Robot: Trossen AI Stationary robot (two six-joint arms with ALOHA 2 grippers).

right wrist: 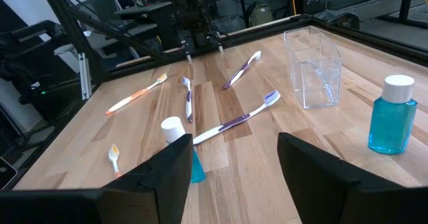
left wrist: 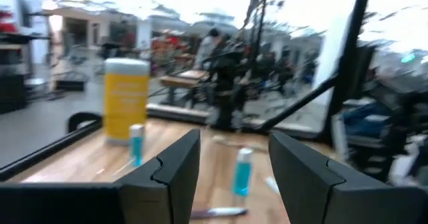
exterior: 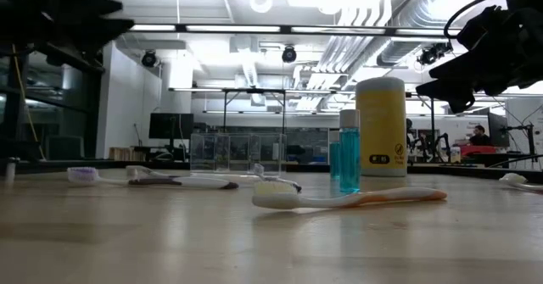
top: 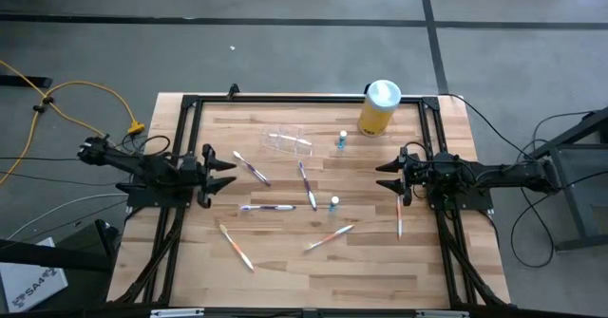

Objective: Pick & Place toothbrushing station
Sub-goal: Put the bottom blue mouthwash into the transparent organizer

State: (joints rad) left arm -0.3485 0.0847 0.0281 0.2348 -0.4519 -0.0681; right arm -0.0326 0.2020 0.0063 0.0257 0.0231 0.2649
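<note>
The toothbrushing station [top: 287,140], a clear boxy holder, sits toward 12 o'clock on the table [top: 285,280], with what looks like one toothbrush inside in the right wrist view. At 1 o'clock stands a yellow canister [top: 379,107] with a white lid; its dark label is unreadable. Two blue bottles [top: 341,140] stand near it; toothbrushes [top: 330,235] lie scattered. The left gripper [top: 224,173] at 9 o'clock and the right gripper [top: 388,176] at 3 o'clock hover with fingers spread, empty. The left wrist and low views show people beyond.

Scattered toothbrushes [top: 254,170], two blue bottles [top: 342,140], a yellow canister [top: 378,109].
</note>
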